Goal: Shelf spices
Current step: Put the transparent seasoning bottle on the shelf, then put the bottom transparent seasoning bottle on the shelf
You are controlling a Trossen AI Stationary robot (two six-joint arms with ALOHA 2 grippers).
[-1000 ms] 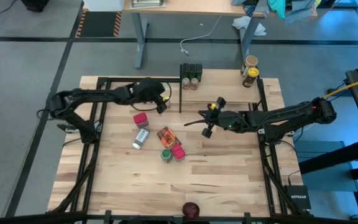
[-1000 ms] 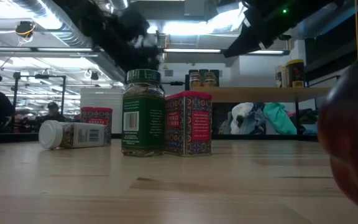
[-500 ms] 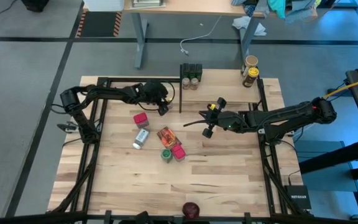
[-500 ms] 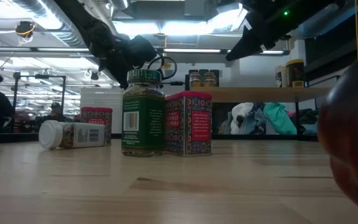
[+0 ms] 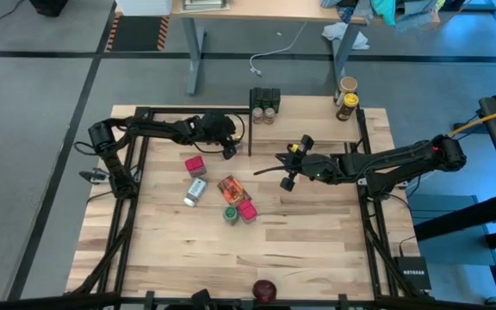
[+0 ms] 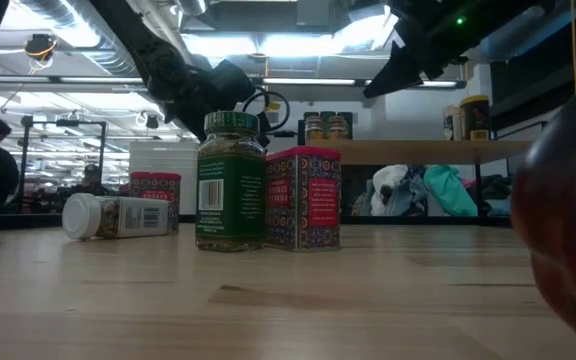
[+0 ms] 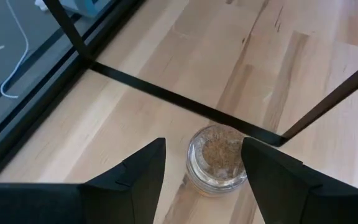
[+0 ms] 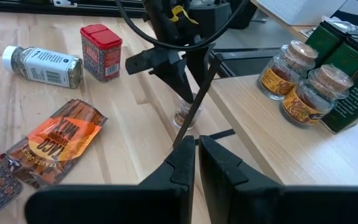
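Standing upright on the tabletop (image 5: 317, 241) by the shelf's (image 5: 313, 129) black corner post, a small clear jar (image 7: 219, 158) of tan spice sits between my left gripper's (image 7: 202, 163) spread fingers, not visibly pinched. Since a second ago I see the left arm has mostly moved down, lowering the gripper by the shelf. My right gripper (image 5: 288, 165) hangs clenched and empty mid-table, unchanged. Other spices remain clustered mid-table: a red tin (image 5: 195, 165), a white-capped bottle (image 5: 195, 192), an orange packet (image 5: 231, 188).
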